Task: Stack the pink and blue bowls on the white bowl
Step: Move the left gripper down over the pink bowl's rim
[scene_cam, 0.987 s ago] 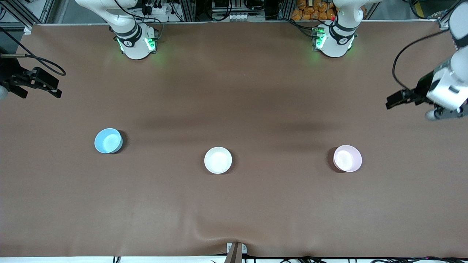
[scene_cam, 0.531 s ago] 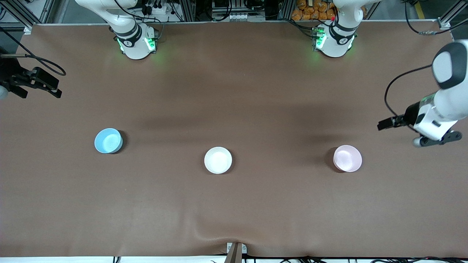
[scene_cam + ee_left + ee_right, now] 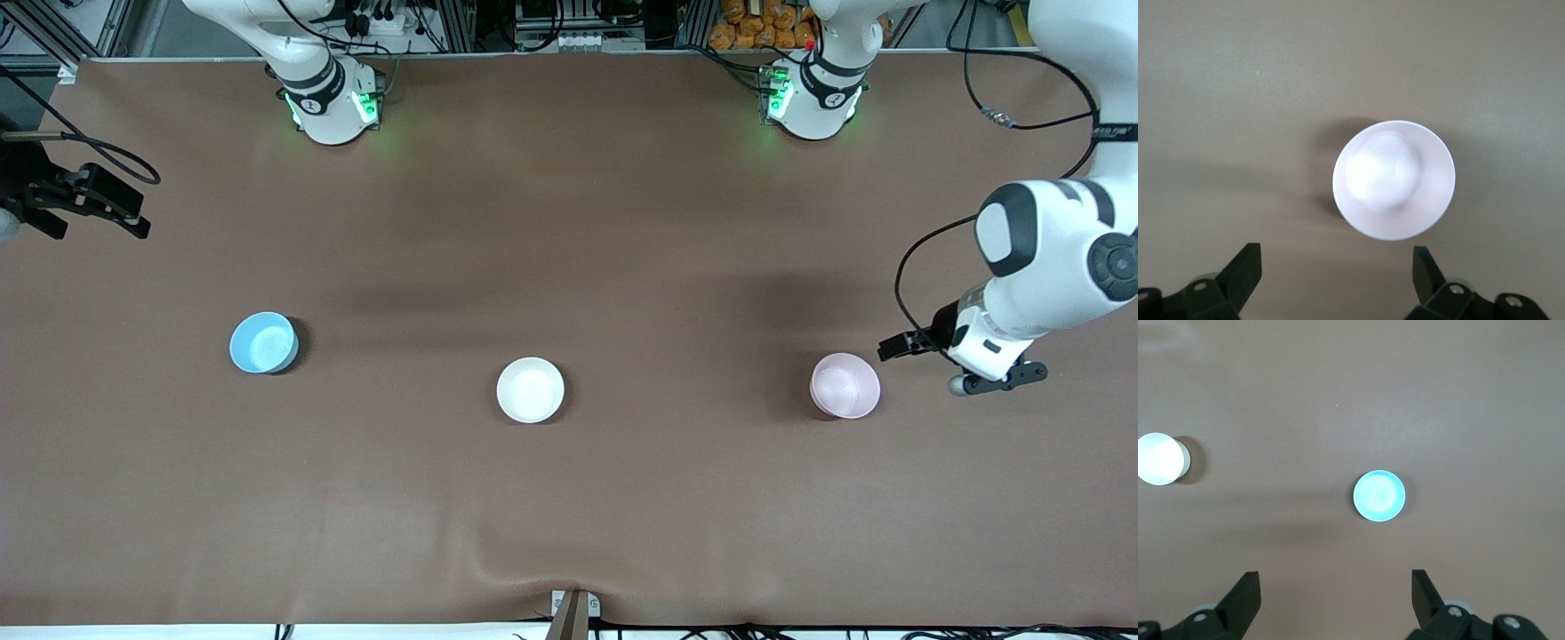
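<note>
Surface: brown tabletop [image 3: 622, 222] with a smooth cloth cover, three bowls standing on it in a loose row, well apart from each other.

Left hand [image 3: 956, 360]: its fingers stand wide open and hold nothing. It hangs over the tabletop just beside the pink bowl [image 3: 845, 385], toward the left arm's end. In the left wrist view the pink bowl [image 3: 1393, 179] lies a little ahead of the two fingertips, not yet between them.

Right hand [image 3: 1335, 600]: fingers wide open, empty. It waits high over the right arm's end; the blue bowl [image 3: 1379, 495] lies ahead of it and well below, and the white bowl [image 3: 1160, 458] is off to one side.

Task things: blue bowl [image 3: 262, 342] at the right arm's end, white bowl [image 3: 530, 389] in the middle, pink bowl nearest to the left hand. Nothing is stacked yet.

Orientation: all three bowls stand upright with the mouth up. They are round, so they have no long axis; the rim can be taken from any side.

Risk: the left hand is probably approaching the pink bowl. If it goes down off-centre, a finger may hit the rim and push or tip the light bowl. A smooth thin wall may also slip from the fingers during the carry.
</note>
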{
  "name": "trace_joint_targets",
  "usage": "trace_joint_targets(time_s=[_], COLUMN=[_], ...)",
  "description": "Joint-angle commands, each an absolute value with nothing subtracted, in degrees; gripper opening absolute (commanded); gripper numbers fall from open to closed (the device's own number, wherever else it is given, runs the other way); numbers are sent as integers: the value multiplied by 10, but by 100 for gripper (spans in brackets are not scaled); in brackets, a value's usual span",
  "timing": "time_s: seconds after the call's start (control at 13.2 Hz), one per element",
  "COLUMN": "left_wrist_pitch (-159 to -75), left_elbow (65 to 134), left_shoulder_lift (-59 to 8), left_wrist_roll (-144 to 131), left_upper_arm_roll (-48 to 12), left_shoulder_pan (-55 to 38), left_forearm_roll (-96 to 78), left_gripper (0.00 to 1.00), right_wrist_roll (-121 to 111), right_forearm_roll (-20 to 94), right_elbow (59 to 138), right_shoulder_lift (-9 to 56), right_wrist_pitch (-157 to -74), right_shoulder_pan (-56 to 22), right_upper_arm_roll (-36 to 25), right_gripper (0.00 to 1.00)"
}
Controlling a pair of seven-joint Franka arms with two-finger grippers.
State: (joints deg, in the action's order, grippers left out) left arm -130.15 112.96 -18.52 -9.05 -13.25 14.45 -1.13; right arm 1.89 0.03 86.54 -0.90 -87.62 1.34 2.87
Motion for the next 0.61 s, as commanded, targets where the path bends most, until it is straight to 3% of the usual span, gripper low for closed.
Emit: trace_joint_targets(time_s=[0.0,0.53], left_wrist_pitch=[-1346,-1398], left_elbow=[1138,1139], left_shoulder_lift=[-213,-268], left_wrist_roll=[-84,-83], left_upper_arm_roll=[-135,-134], left_shoulder_pan=[148,148], left_forearm_roll=[-2,-2], left_gripper=[100,100], right_wrist_roll=[14,14], right_forearm_roll=[8,8], right_elbow=[861,861], right_shoulder_lift=[-7,-7], right_wrist_pitch=[-876,-876], right_shoulder_pan=[23,23], right_upper_arm_roll=[33,33], right_gripper=[100,100])
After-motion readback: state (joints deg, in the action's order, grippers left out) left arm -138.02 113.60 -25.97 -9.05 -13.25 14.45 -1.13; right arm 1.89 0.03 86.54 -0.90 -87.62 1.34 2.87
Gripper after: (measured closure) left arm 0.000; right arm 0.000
